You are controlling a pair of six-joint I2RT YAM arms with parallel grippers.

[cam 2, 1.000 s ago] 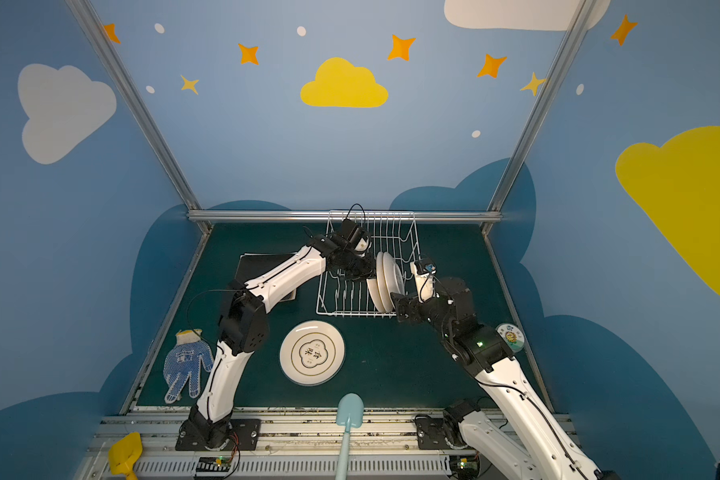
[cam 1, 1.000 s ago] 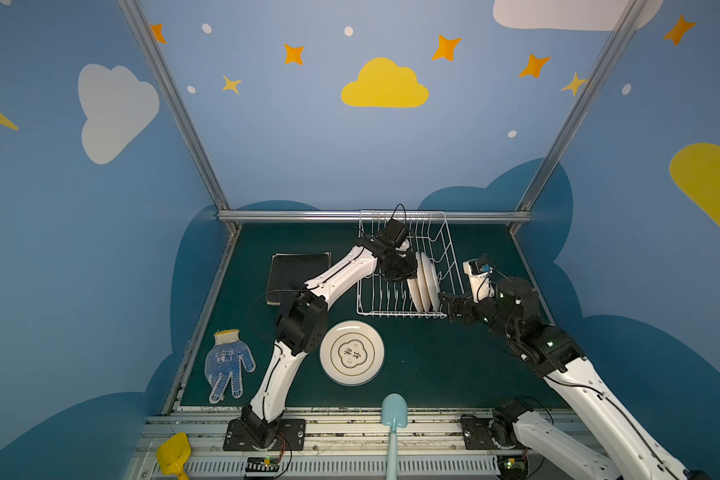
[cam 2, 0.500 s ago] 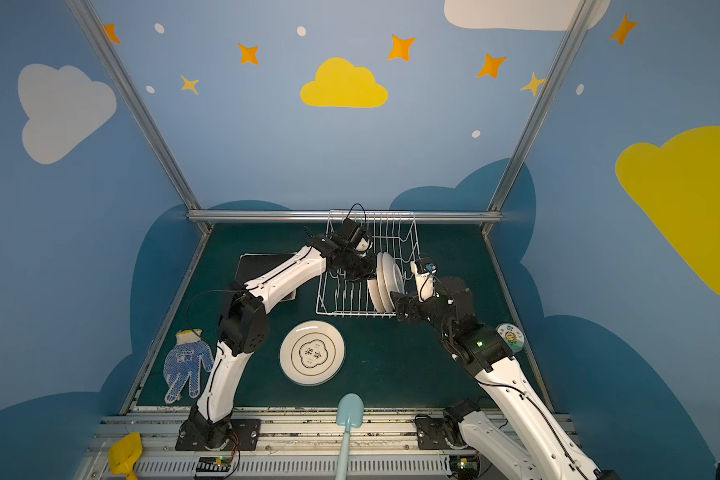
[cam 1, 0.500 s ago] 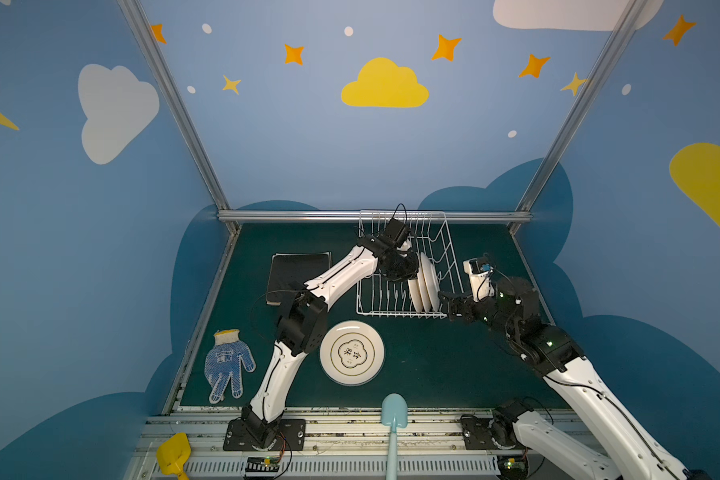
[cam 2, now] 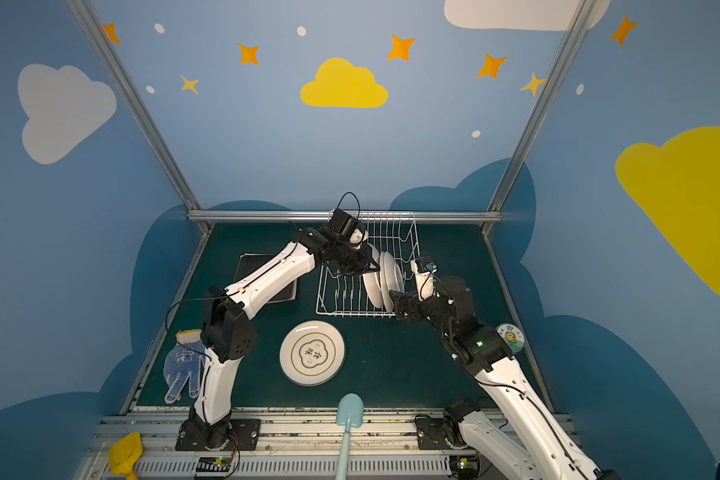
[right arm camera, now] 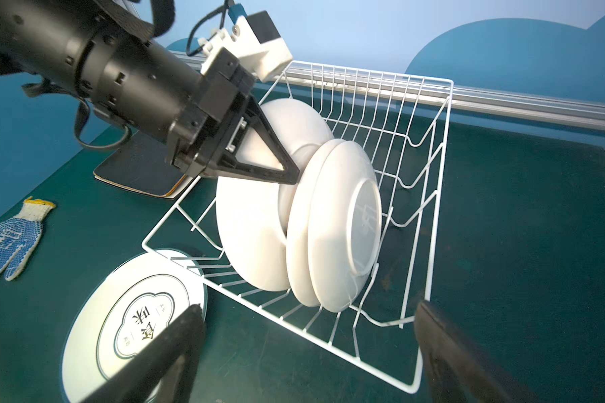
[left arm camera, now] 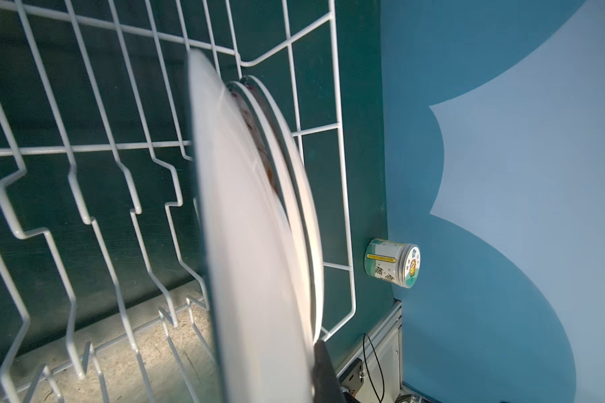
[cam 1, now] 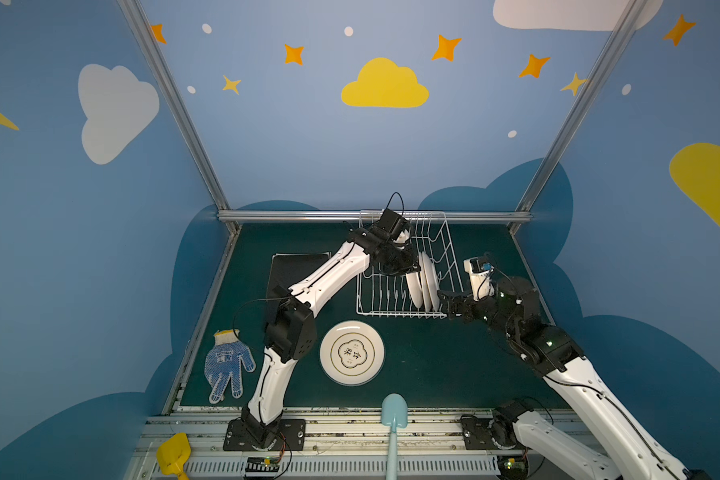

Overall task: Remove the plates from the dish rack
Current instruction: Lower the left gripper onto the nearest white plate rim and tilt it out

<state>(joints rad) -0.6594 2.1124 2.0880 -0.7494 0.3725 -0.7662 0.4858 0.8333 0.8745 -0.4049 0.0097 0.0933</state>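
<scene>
The round white plate (cam 1: 352, 353) lying flat on the green mat carried two large dark Chinese characters, 食味, inside a four-lobed outline at its centre (right arm camera: 138, 324); the tiny marks above and below them were too small to read. The small jar (left arm camera: 392, 263) by the wall bore a label with a yellow strip and two dark characters that stayed too blurred to make out. The white printed block on the back of the blue-dotted glove (cam 1: 228, 356) was not legible either.
</scene>
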